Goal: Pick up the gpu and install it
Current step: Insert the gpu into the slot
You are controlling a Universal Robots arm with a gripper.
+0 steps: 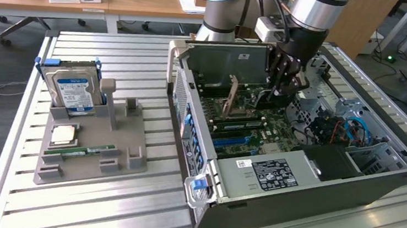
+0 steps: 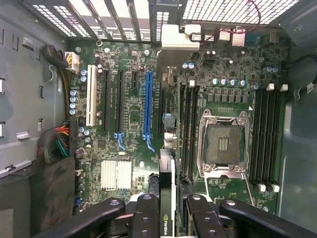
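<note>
The pick-up looks finished and the work stands at the install step: the arm reaches down into the open computer case point(image 1: 314, 198), which lies on its side on the slatted bench point(image 1: 120, 57), and the fingers point(image 2: 147, 218) are clamped on the gpu point(image 2: 166, 220). The wrist view shows the card edge-on with 1 finger on each face, its green logo showing between them. It hangs above the motherboard point(image 2: 129, 144), and no part of it can be seen touching a slot. It sits just beside the long blue slot point(image 2: 147, 99), between that slot and the nearest bank of memory slots, running roughly parallel to it. I judge it not yet seated, though its height above the board cannot be told. The CPU socket point(image 2: 222, 141) nearby is empty. Seating will probably call for a small sideways correction to bring the card's lower edge directly over the blue slot. The metal end must meet the vented rear wall of the case, and the push down must be straight and even, because a tilted card could catch on the slot's edge or on the neighbouring parts. Well apart on the bench, the grey fixture point(image 1: 131, 141) holds 1 hard drive point(image 1: 73, 91) standing upright
</note>
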